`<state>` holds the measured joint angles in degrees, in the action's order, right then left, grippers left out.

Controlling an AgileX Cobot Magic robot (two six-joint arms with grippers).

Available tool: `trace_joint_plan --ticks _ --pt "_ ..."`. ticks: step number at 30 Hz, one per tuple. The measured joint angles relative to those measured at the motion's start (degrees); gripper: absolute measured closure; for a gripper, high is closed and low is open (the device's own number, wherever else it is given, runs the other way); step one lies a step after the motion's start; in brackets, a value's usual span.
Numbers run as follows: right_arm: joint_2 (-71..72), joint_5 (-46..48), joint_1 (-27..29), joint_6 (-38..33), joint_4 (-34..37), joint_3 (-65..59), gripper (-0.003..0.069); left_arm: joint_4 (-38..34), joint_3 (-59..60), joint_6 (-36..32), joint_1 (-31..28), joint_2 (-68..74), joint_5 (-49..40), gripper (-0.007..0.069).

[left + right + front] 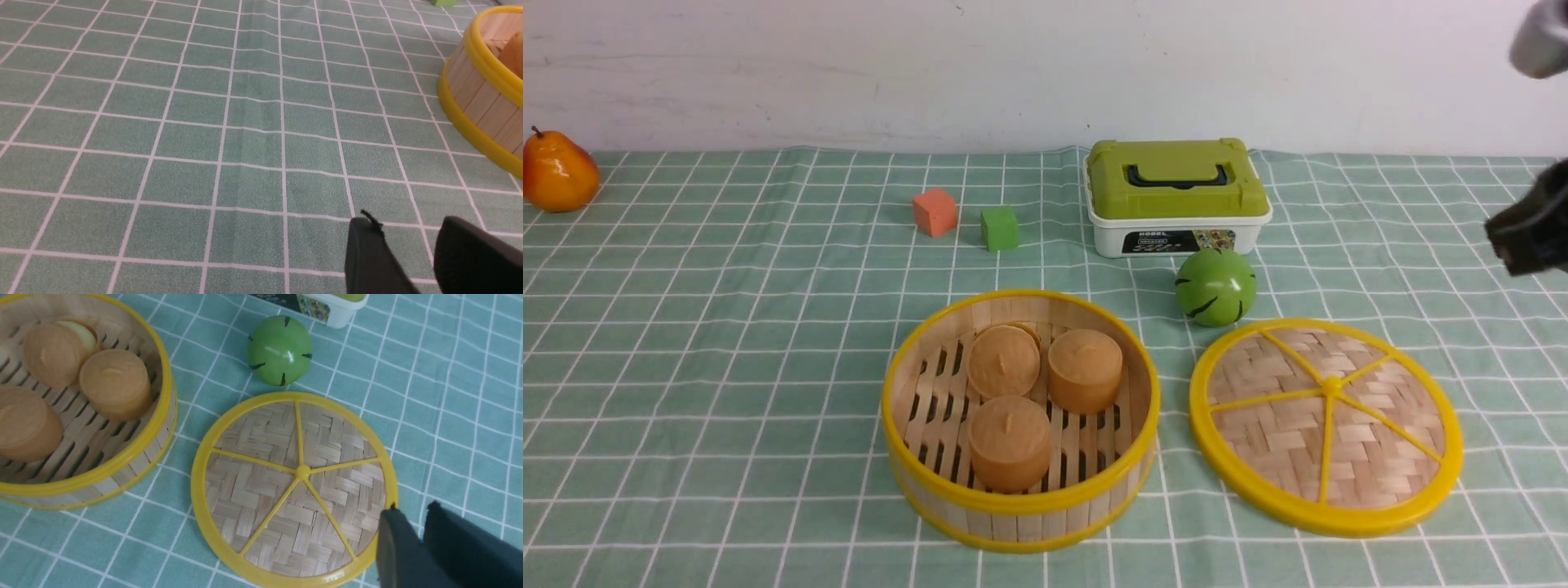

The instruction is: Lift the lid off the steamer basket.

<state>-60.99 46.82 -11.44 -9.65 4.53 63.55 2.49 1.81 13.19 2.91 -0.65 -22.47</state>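
The steamer basket (1013, 523) stands uncovered in the front middle of the table and holds three tan buns (1009, 441). Its wall also shows in the left wrist view (482, 102) and its rim in the right wrist view (165, 375). The lid (1282, 441) lies flat on the cloth just right of the basket, spokes up, and also shows in the right wrist view (261, 490). My right gripper (1527, 233) (412, 506) hangs above and to the right of the lid, empty, fingers nearly together. My left gripper (408, 220) is over bare cloth left of the basket, fingers apart, empty.
A green ball (1215, 287) sits just behind the lid. A white box with a green lid (1176, 188) stands behind it. An orange cube (934, 211) and a green cube (999, 228) lie at the back middle. A pear (557, 171) is far left.
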Motion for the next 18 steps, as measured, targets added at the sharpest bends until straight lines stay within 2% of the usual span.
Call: trace_joint_plan --ticks 3,5,9,18 --pt "7.53 -3.22 0.0 0.14 0.0 -5.71 0.0661 0.0 0.0 0.0 0.0 0.0 0.0 0.0385" --pt "12.33 -4.99 0.0 0.19 0.0 -8.72 0.0676 0.0 0.0 0.0 0.0 0.0 0.0 0.0385" --pt "20.66 -8.55 0.0 0.19 -0.45 -13.94 0.0681 0.0 0.0 0.0 0.0 0.0 0.0 0.0385" --pt "30.61 -9.13 0.0 0.19 -1.7 -15.93 0.0676 0.0 0.0 0.0 0.0 0.0 0.0 0.0385"
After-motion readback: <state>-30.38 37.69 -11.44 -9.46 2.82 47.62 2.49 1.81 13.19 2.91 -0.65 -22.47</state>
